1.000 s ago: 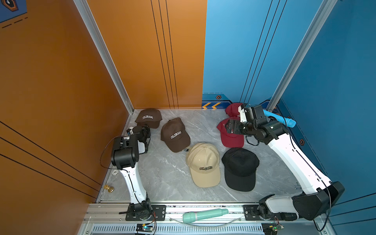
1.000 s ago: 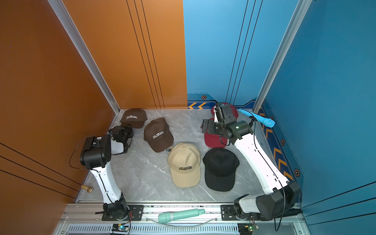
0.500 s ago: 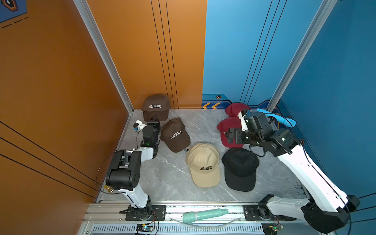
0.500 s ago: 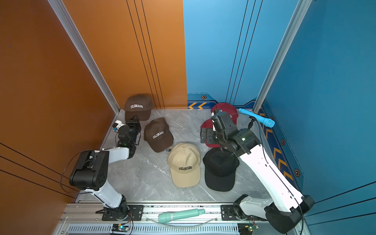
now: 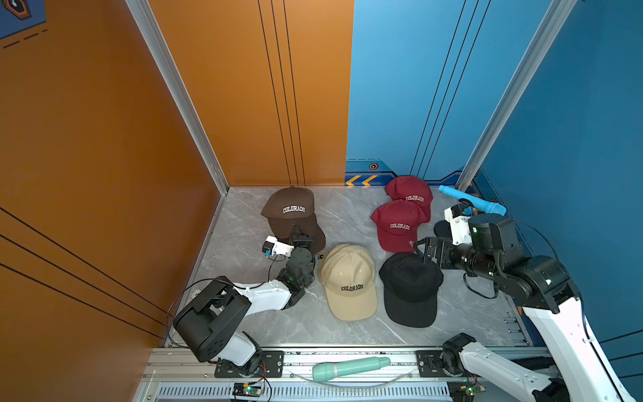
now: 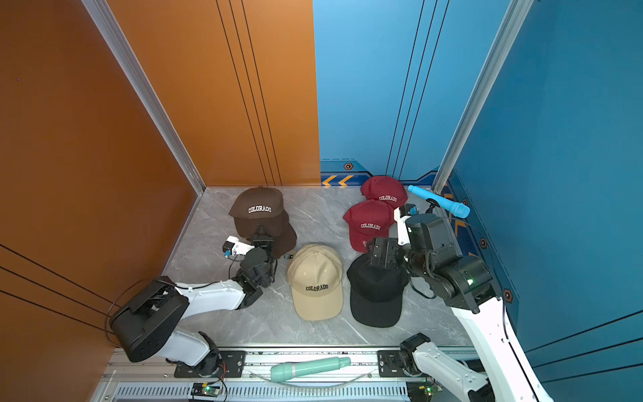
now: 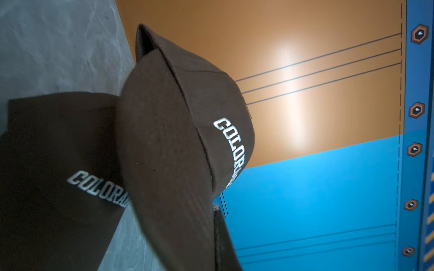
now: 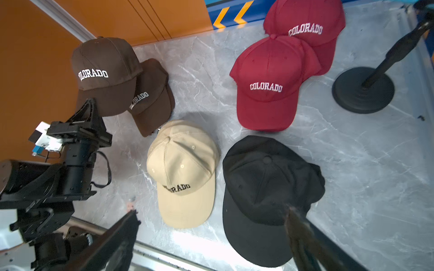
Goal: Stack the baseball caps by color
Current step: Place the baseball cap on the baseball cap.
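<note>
My left gripper [image 5: 298,239] is shut on the brim of a dark brown "COLORADO" cap [image 5: 290,208], which it holds tilted over a second brown cap [image 5: 315,236] at the back left. The left wrist view shows the held cap [image 7: 169,140] in front of the lower brown cap [image 7: 58,164]. A beige cap [image 5: 349,282] and a black cap [image 5: 410,290] lie side by side in the middle. Two dark red caps [image 5: 398,224] [image 5: 410,193] overlap at the back right. My right gripper [image 5: 429,251] hangs open over the black cap's crown [image 8: 265,178], with nothing between its fingers.
A blue toy microphone [image 5: 471,203] sits on a black stand [image 8: 362,90] at the back right, close behind my right arm. A green toy microphone [image 5: 349,367] lies on the front rail. An orange wall bounds the table on the left and a blue wall on the right.
My left gripper lifted the brown cap from the back-left corner and carried it right, over the second brown cap. My right arm moved from the red caps forward to above the black cap.
</note>
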Controlling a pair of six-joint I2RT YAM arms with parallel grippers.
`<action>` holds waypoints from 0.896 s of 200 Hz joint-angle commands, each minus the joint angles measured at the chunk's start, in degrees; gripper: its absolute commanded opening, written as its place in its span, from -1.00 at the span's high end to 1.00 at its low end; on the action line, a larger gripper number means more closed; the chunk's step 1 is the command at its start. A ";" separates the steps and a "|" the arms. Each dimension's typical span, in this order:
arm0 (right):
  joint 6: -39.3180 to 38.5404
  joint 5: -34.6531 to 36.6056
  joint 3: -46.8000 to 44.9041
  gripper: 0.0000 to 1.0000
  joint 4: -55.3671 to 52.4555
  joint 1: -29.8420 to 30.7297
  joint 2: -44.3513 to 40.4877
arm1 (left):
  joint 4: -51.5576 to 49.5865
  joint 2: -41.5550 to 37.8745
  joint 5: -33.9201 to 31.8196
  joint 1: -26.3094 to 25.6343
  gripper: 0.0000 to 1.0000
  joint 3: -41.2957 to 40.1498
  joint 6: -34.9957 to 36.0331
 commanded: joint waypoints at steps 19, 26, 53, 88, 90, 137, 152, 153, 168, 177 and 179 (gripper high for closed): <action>1.55 -4.85 -2.58 -0.99 -2.52 -0.32 -4.14 | 4.46 10.75 -14.07 -1.78 1.00 8.03 -2.62; 1.46 -4.76 -2.82 -0.99 -3.00 -0.36 -4.81 | 9.42 13.81 -14.58 -2.04 1.00 10.47 0.04; -0.13 -4.14 -2.61 -0.99 -5.60 -0.55 -6.29 | 17.83 24.62 -17.71 -4.04 1.00 18.81 -3.56; -2.92 -1.75 0.20 -0.99 -9.49 -1.06 -6.74 | 17.88 29.18 -22.33 -6.41 1.00 21.38 -6.78; -3.04 -1.72 0.29 -0.99 -9.66 -1.13 -6.82 | 17.84 29.21 -22.51 -6.49 1.00 21.17 -7.28; -3.24 -3.23 -1.17 -0.99 -9.45 -1.67 -6.76 | 17.86 30.05 -24.55 -6.82 1.00 18.33 -12.48; -3.11 -3.84 -0.98 -0.99 -8.95 -1.68 -6.17 | 17.83 30.79 -24.82 -6.84 1.00 17.91 -14.21; -3.11 -3.90 -1.01 -0.99 -8.90 -1.68 -6.13 | 17.81 30.81 -24.83 -6.84 1.00 17.86 -14.21; -3.11 -3.92 -0.85 -0.99 -8.77 -1.68 -5.61 | 17.85 31.07 -24.57 -6.83 1.00 17.46 -13.94; -3.11 -3.94 -0.72 -0.99 -8.80 -1.68 -5.55 | 17.79 31.60 -24.56 -6.90 1.00 17.29 -14.61; -3.05 -3.96 -0.76 -0.99 -8.82 -1.68 -5.60 | 17.79 31.66 -24.50 -6.90 1.00 17.29 -14.79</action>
